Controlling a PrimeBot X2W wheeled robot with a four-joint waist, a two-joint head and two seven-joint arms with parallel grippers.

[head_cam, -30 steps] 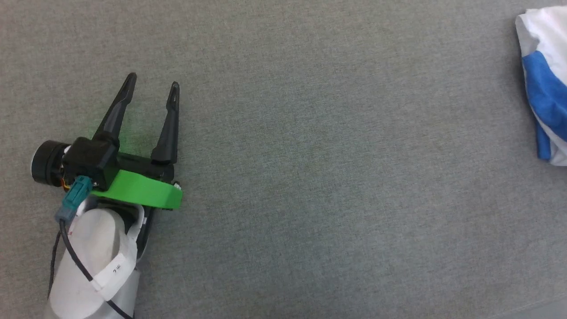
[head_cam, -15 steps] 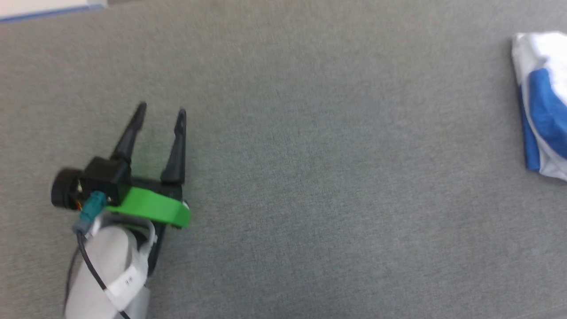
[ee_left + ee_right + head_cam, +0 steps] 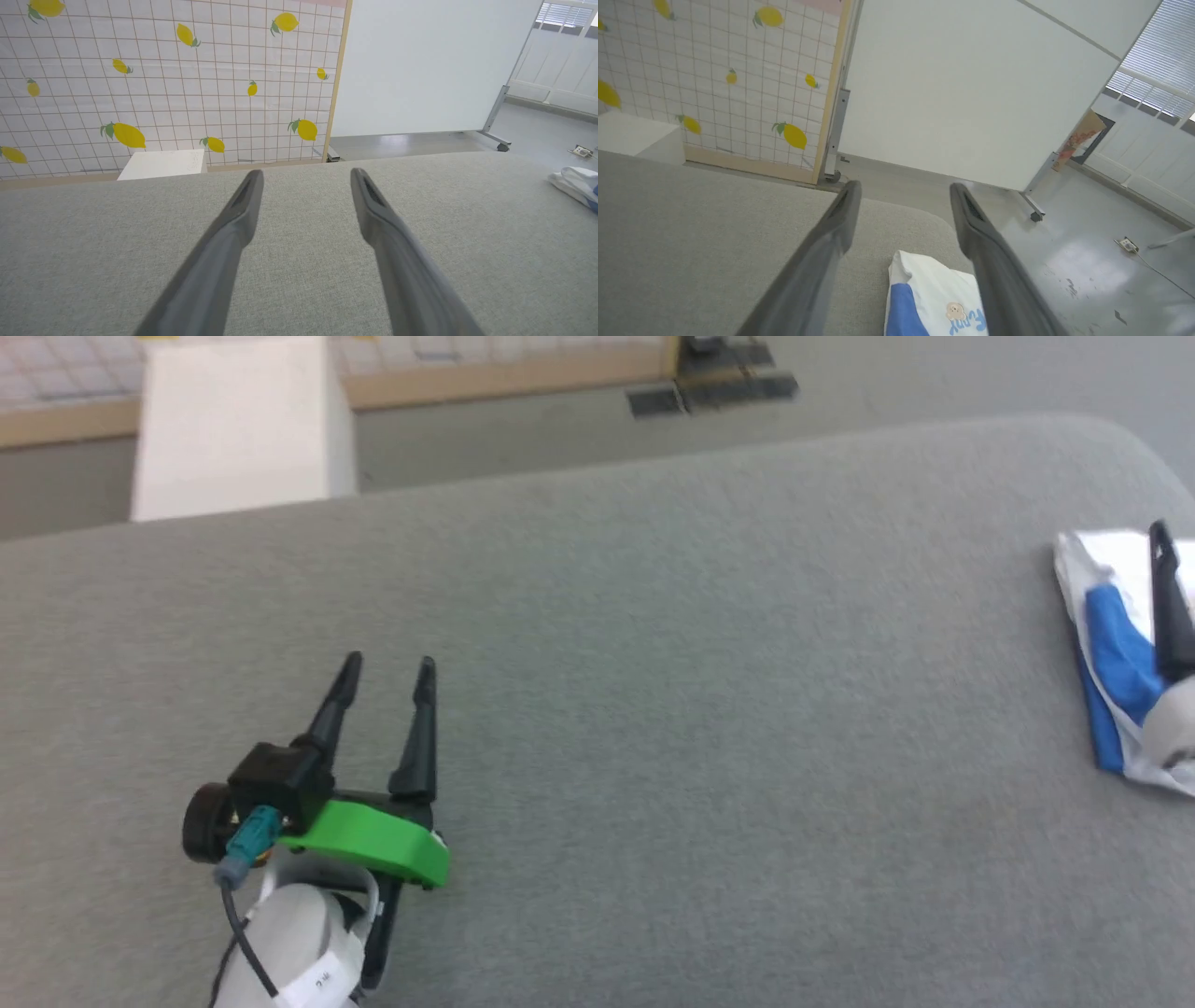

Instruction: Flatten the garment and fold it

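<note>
The head camera has tilted up over the last second. The far edge of the grey worktop has come into the head view, with a white box on the floor beyond it; that shift belongs to the camera, not to the things. The garment lies as a compact white-and-blue bundle near the worktop's right corner, much as it lay before.

What is new is one dark finger of the right end effector, now standing over the bundle. Its wrist view shows the fingers spread wide and holding nothing, with the garment below and between them. The left end effector stays wide and empty over bare worktop, well apart from the garment.

The bundle looks already folded and let go, so the task seems at or near its end.
</note>
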